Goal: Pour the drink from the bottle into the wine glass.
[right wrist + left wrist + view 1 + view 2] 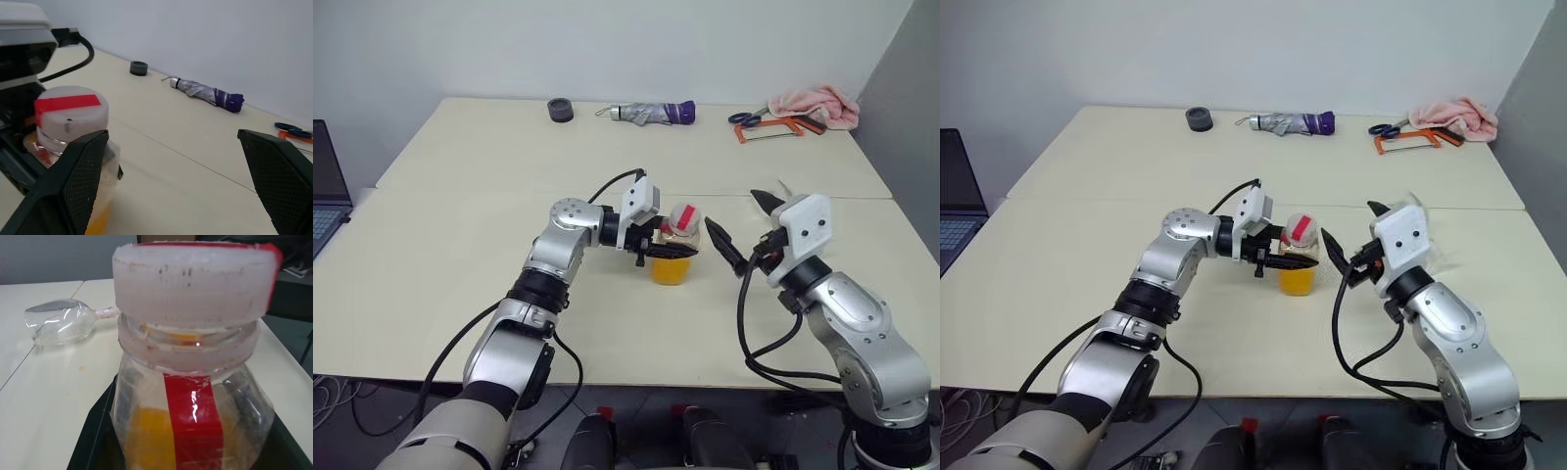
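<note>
The bottle [674, 253] is held upright above the table [460, 235], near the middle. It is clear plastic with a red label strip and a white cap [683, 219] bearing red tape. The orange drink [671, 271] fills its lower part. My left gripper [662, 251] reaches in from the left and is shut on the bottle's body. My right gripper [730, 210] hangs open just right of the bottle, apart from it, with nothing between its fingers. In the left wrist view the wine glass [61, 323] lies on its side on the table beyond the bottle, stem toward it.
Along the table's far edge lie a black roll [561, 110], a folded grey-and-purple umbrella [651, 114], blue scissors [747, 117], an orange-framed saw [781, 128] and a pink cloth [818, 106]. A laptop [325, 191] sits at the left edge.
</note>
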Available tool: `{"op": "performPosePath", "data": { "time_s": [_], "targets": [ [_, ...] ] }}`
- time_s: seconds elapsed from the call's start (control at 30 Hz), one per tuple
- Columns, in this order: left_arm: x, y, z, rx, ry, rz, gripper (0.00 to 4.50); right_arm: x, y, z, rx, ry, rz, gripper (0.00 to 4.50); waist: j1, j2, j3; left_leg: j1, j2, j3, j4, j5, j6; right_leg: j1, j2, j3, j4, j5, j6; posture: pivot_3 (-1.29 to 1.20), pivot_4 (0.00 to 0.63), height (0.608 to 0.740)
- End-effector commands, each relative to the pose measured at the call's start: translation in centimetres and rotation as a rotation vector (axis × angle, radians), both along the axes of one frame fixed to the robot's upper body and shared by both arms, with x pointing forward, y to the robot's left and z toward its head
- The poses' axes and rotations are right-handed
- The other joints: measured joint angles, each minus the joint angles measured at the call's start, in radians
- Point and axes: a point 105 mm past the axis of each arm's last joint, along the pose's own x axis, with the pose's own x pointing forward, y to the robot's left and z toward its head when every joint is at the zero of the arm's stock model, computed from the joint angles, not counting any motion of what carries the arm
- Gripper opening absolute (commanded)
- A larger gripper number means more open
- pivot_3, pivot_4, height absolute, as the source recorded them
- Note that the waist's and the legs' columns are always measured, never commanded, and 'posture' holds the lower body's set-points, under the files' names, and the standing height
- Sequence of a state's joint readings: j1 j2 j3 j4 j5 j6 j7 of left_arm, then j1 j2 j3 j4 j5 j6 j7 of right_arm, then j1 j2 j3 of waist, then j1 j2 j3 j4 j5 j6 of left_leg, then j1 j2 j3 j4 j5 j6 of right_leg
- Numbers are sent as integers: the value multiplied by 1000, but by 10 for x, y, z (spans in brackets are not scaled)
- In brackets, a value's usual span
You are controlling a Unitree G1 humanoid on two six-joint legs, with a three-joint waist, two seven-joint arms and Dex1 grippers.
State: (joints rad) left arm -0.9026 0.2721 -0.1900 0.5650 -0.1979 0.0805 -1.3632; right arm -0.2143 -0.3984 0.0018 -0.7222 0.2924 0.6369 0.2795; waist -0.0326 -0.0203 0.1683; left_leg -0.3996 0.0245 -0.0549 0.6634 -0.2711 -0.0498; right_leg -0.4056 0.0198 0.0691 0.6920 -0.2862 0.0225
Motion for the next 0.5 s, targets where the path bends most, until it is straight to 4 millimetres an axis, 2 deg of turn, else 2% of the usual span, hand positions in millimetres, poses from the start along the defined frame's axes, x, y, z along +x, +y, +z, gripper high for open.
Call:
{"op": "performPosePath", "data": {
  "time_s": [0.03,0.17,0.5],
  "targets": [
    [1,-2,18,-37,-60,-9,1788,-12,8,12,16,-49,56,4500,0,0,0,0,0,0,0,0,0,0,0,0,0,0,0,0,150,740],
    [1,-1,18,-36,-61,-8,1788,-17,15,12,31,-40,107,4500,0,0,0,0,0,0,0,0,0,0,0,0,0,0,0,0,150,740],
    [2,-1,18,-36,-67,-5,1788,-17,17,11,20,-37,117,4500,0,0,0,0,0,0,0,0,0,0,0,0,0,0,0,0,150,740]
  ]
}}
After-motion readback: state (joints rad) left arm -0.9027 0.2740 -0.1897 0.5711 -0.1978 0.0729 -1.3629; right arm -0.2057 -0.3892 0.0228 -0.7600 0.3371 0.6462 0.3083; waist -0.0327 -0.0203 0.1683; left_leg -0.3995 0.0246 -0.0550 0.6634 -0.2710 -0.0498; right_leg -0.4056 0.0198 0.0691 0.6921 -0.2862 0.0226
